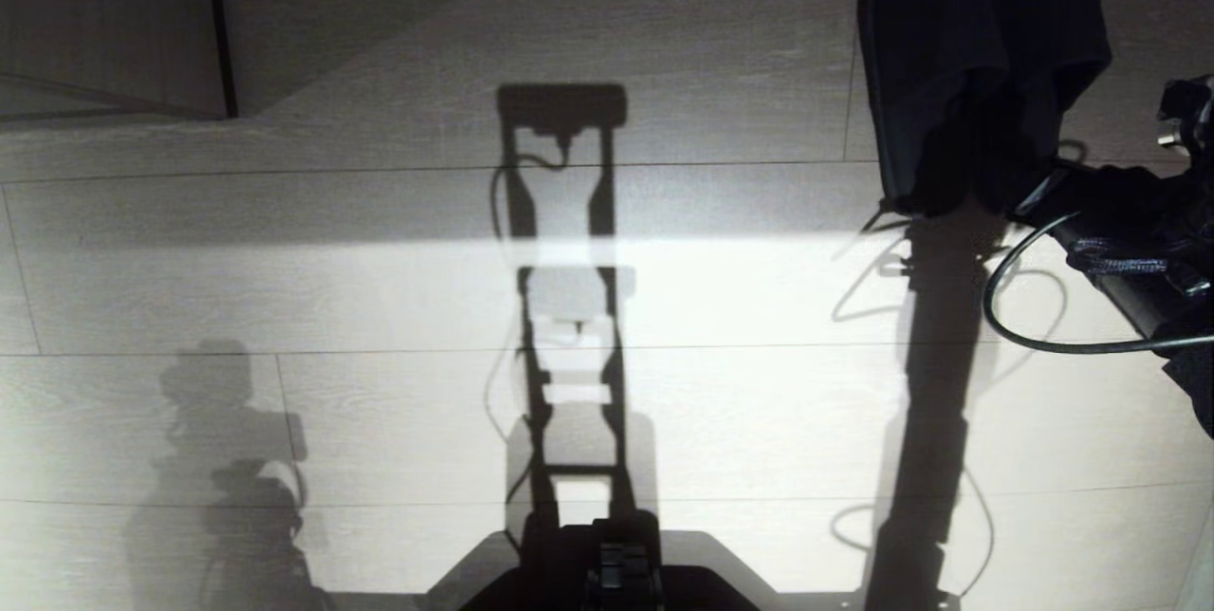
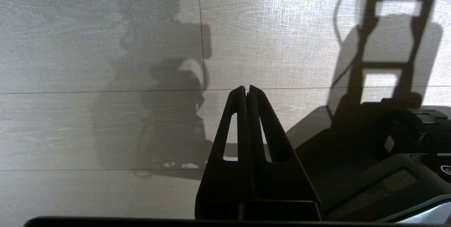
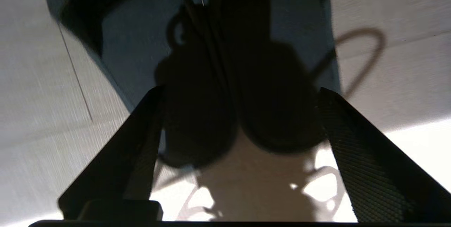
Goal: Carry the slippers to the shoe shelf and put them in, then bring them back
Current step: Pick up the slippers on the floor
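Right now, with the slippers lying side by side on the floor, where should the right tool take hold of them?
Grip the slippers across both together at the near end, one finger outside each slipper. Come from the robot's side, along their length: they lie flat, pressed together, with the open right tool not yet around them.

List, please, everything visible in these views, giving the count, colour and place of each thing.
slippers: two, dark charcoal, side by side on the floor at the head view's upper right, ahead of the right tool.
wooden board: one, pale grey-brown, upper left corner.
floor: pale wood-grain planks, crossed by the robot's shadows.
cable: one, black, looping from the right arm.
right tool: one, black, fingers spread wide, slippers lying beyond them, apart from them.
left tool: one, black, fingers together, hanging over bare floor.
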Controlling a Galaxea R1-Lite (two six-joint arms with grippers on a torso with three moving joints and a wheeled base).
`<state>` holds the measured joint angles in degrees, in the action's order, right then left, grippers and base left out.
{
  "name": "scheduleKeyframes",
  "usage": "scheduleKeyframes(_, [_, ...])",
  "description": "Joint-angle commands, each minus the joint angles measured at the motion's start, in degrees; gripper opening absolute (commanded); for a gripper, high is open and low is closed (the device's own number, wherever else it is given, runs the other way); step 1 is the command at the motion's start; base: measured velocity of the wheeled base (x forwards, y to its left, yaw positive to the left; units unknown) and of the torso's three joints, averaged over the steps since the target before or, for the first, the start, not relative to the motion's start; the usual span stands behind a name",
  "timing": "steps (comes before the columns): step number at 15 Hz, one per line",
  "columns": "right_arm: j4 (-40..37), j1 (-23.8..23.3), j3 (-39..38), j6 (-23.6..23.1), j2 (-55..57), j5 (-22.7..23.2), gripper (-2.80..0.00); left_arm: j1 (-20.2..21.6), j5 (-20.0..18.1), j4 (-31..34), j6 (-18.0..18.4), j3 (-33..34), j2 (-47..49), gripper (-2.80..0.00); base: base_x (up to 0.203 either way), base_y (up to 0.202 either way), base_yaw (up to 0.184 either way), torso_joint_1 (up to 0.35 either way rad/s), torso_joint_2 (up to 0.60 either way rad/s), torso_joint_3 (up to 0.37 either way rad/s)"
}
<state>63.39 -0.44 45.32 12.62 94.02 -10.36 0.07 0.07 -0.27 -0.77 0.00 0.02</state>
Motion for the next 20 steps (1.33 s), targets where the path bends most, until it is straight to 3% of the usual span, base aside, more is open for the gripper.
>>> scheduleKeyframes(1, [0.4, 0.0, 1.3, 0.4, 1.6, -0.1, 0.00, 0.0, 0.0, 0.0, 0.0, 0.0, 0.0, -2.80, 0.000, 0.000, 0.000, 0.000, 0.00, 0.000])
scheduleKeyframes(20, [1.6, 0.1, 17.0, 1.1, 10.1, 0.4, 0.00, 0.0, 0.0, 0.0, 0.0, 0.0, 0.0, -2.80, 0.000, 0.000, 0.000, 0.000, 0.00, 0.000])
